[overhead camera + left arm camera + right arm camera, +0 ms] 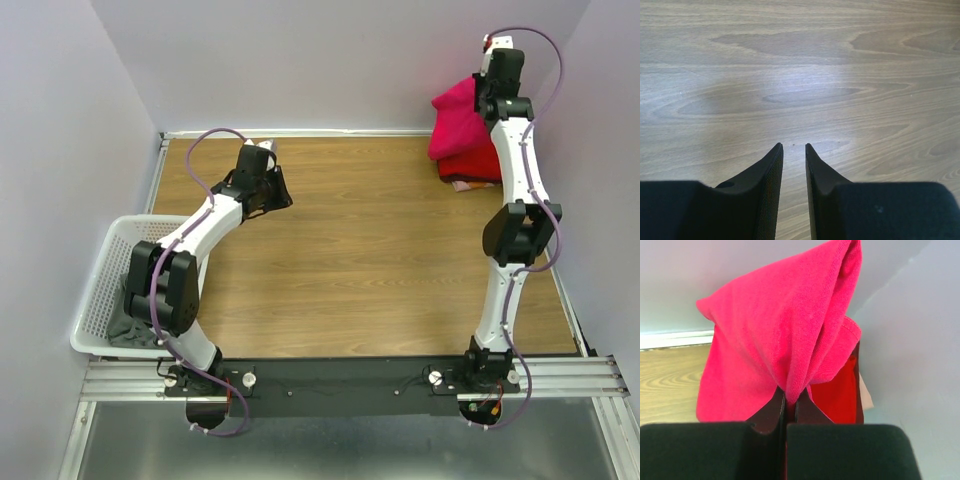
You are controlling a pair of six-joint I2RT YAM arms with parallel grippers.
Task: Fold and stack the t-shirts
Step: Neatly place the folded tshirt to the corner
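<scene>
The wooden table (380, 260) stood between pale lilac walls (300, 60), with one white lattice basket (105, 270) at its near left edge. Of the two arms, the left arm (200, 235) bent low over the far left boards, the left jaws a narrow gap apart and holding nothing. The right arm (520, 170) reached tall into the far right corner, the right jaws pinched shut on one bright pink t-shirt (775, 335), lifted just above a pile of deeper red shirts (475, 160) I could not count.
</scene>
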